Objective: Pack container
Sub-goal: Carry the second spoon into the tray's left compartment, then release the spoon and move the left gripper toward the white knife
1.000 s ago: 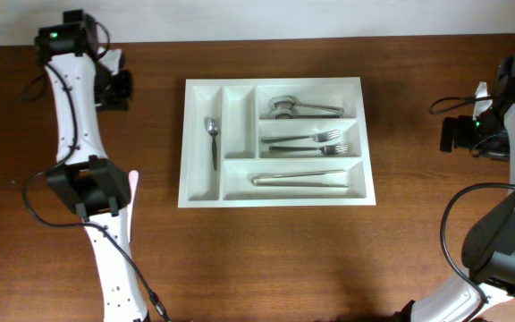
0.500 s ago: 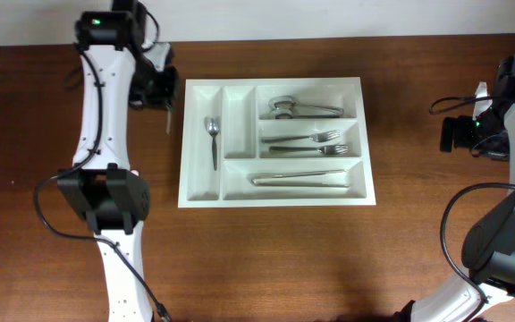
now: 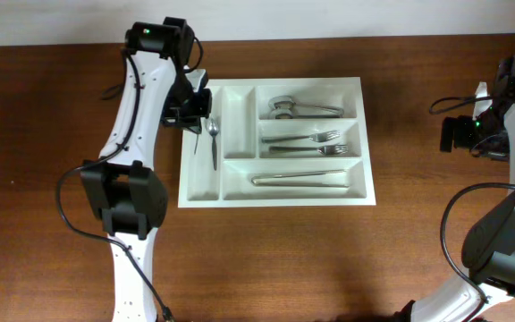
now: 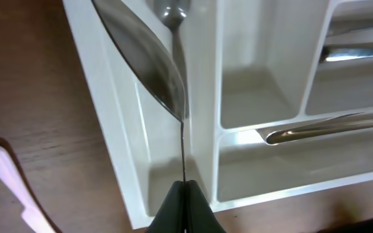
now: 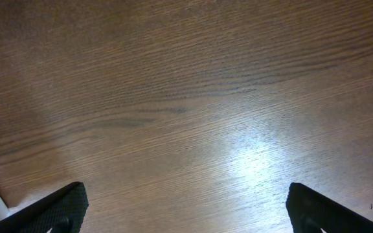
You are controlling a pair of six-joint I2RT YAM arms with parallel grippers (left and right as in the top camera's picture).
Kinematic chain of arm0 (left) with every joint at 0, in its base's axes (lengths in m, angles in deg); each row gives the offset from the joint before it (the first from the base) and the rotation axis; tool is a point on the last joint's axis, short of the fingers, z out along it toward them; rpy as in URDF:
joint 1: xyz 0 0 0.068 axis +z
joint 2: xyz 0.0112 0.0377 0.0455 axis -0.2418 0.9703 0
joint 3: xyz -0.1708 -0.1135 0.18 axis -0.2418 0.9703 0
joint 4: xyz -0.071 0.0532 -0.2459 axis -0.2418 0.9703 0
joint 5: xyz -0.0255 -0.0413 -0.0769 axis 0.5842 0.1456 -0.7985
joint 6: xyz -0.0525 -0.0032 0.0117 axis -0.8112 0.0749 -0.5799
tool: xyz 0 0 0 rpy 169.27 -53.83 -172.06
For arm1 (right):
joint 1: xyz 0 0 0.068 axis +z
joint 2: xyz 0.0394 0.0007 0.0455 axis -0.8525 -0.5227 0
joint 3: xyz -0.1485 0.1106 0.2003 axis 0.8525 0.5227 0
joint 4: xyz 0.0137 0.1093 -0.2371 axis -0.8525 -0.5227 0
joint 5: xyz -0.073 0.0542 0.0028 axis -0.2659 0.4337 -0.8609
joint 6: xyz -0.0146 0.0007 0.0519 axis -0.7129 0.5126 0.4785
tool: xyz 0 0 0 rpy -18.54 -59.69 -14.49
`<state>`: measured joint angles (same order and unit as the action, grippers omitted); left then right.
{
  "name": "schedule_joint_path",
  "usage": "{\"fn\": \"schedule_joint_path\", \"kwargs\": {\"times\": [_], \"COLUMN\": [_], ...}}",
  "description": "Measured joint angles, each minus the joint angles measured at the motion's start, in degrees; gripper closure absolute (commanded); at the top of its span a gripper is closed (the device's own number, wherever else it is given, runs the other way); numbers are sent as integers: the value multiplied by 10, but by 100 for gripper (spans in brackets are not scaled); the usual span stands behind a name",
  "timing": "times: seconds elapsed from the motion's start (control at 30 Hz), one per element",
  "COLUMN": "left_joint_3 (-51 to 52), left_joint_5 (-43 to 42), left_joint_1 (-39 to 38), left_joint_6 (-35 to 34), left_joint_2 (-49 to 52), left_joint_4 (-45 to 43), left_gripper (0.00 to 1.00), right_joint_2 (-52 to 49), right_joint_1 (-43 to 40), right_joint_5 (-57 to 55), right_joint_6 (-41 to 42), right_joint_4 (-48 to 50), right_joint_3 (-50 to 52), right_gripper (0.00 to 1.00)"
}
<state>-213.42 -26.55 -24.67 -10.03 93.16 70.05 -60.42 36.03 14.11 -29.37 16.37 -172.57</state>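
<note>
Across the counter (image 3: 347,268) toward the container (image 3: 280,202), which lies flat mid-counter, the left arm (image 3: 141,98) has swung in from the far left edge. The right tool (image 5: 186,206) idles with fingers spread over bare wood, well apart, leaving the approach free. The left tool (image 4: 185,206) pinches the thin handle of the held spoon (image 4: 144,58), bowl up and handle end angled down over the leftmost narrow compartment, probably so it lands alongside the resting spoon (image 3: 213,141) there.
</note>
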Motion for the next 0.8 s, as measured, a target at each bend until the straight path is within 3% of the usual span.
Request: {"fn": "schedule_joint_path", "kwargs": {"times": [0.63, 0.73, 0.8], "left_joint_3": [8, 24, 31], "left_joint_5": [18, 20, 21], "left_joint_1": [-2, -2, -2], "left_joint_6": [-30, -30, -32], "left_joint_2": [0, 0, 0], "left_joint_4": [-21, -37, -59], "left_gripper": [93, 82, 68], "right_joint_2": [0, 0, 0], "right_joint_1": [0, 0, 0], "right_joint_5": [0, 0, 0], "right_joint_6": [0, 0, 0], "right_joint_4": [0, 0, 0], "right_joint_3": [0, 0, 0], "right_gripper": [1, 1, 1]}}
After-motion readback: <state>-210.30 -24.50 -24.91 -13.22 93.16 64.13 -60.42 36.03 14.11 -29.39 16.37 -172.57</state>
